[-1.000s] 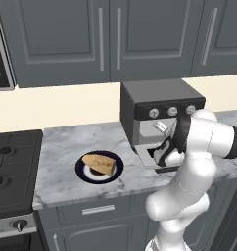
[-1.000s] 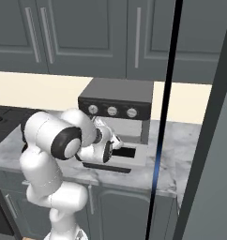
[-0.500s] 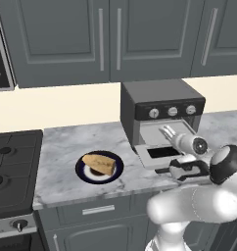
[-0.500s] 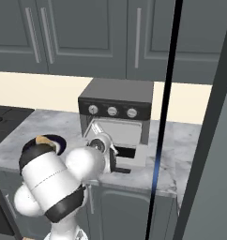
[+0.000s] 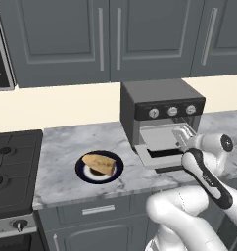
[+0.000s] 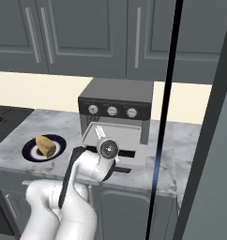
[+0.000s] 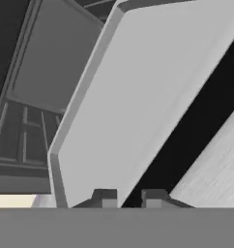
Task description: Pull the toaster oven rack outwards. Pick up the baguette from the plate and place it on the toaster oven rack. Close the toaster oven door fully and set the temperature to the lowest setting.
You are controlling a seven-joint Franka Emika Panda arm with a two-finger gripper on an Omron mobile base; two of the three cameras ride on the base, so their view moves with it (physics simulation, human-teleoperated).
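Note:
The toaster oven (image 5: 159,100) stands on the marble counter with its door (image 5: 157,158) folded down flat. The light grey rack (image 5: 162,138) lies in the open cavity. My gripper (image 5: 181,133) reaches into the mouth at the rack's right front edge. In the hand view the rack (image 7: 153,92) is a broad pale sheet, and its near edge runs down between my two fingertips (image 7: 105,197), which stand a little apart on it. My gripper (image 7: 129,198) is open at that edge. The baguette (image 5: 99,163) lies on the dark plate (image 5: 115,171), left of the oven. From the right, the oven (image 6: 116,97), rack (image 6: 116,134), gripper (image 6: 100,132) and baguette (image 6: 46,146) show too.
A black stove (image 5: 12,164) lies at the counter's left end. Grey upper cabinets (image 5: 106,39) hang above the cream wall. A tall dark panel edge (image 6: 164,117) cuts through the right base view. Bare marble (image 5: 61,144) lies between stove and oven. My elbow hangs low in front of the counter.
The arm has dropped its elbow low and brought the hand a little to the right over the rack. The fingers have closed in from a wider gap.

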